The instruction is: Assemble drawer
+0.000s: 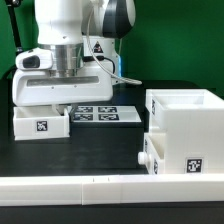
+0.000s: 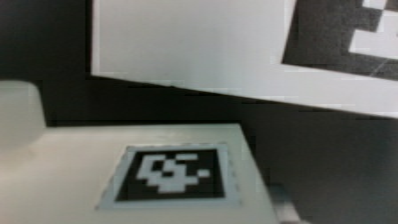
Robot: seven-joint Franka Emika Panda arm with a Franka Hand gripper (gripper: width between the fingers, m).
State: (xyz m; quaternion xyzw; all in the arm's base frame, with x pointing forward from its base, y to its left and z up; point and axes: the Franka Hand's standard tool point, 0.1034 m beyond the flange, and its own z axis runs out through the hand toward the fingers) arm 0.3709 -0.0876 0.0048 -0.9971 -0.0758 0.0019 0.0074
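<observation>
The drawer casing [image 1: 185, 128], a white box with a square tag on its side, stands at the exterior view's right. A round knob [image 1: 143, 157] pokes out low on its left side. One loose white tray [image 1: 40, 124] with a tag on its wall lies at the left. My gripper [image 1: 60, 104] grips this tray by its right wall. In the wrist view the tray's tagged wall [image 2: 169, 172] fills the foreground very close up. The gripper is nearly shut.
The marker board [image 1: 100, 113] lies flat just right of the loose tray and also shows in the wrist view [image 2: 214, 60]. A long low white border wall [image 1: 90, 186] runs along the front. The robot's base stands behind the tray.
</observation>
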